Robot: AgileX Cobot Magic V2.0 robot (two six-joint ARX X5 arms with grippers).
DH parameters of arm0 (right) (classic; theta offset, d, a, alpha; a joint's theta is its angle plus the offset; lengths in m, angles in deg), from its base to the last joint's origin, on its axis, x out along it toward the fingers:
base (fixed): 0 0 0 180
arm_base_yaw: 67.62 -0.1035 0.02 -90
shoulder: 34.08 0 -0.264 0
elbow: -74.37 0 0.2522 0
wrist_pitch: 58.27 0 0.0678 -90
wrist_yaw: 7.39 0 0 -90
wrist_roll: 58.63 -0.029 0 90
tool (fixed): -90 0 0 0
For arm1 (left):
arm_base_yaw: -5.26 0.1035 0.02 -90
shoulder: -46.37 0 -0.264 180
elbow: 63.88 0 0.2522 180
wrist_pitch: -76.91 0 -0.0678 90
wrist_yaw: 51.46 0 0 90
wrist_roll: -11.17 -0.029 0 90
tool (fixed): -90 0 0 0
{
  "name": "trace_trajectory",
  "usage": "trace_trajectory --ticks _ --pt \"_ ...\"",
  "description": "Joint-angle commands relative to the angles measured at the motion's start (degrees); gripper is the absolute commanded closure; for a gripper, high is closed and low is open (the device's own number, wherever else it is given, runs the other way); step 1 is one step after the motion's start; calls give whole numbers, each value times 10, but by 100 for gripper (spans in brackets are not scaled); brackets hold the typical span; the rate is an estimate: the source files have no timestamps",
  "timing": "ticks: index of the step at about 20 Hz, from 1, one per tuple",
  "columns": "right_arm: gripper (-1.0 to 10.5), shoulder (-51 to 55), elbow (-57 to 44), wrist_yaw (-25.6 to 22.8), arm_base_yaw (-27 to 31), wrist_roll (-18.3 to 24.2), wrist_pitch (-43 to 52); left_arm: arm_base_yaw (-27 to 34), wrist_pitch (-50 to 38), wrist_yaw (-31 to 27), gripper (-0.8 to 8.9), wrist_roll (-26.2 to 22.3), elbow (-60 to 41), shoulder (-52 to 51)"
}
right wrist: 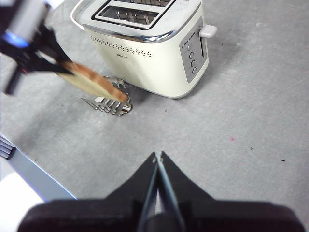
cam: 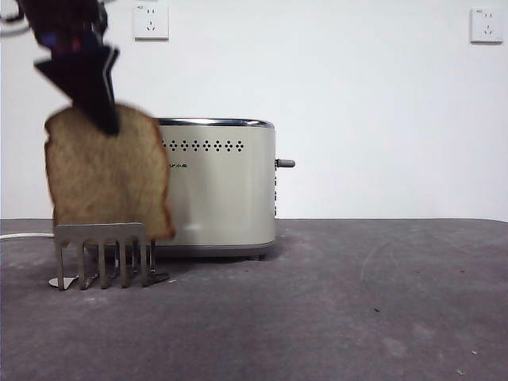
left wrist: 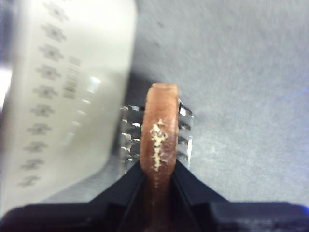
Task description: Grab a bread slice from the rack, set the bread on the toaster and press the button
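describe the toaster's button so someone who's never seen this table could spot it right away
Find the cream toaster on the grey table. On its narrow end, away from the rack and the slice of bread held by the left gripper, the button sticks out sideways, the only protruding knob.

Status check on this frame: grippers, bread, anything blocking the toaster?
Left gripper shut on the slice of bread, slice partly lifted over the rack. Right gripper shut, empty, waiting. Toaster slots open, nothing blocking.
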State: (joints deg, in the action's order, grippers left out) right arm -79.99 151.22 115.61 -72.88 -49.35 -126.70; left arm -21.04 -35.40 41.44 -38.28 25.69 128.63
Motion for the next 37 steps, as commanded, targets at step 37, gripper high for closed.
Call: trace_trajectory --ticks 37 --pt "958 -53 0 1 -1 13 5 36 -69 4 505 -59 259 182"
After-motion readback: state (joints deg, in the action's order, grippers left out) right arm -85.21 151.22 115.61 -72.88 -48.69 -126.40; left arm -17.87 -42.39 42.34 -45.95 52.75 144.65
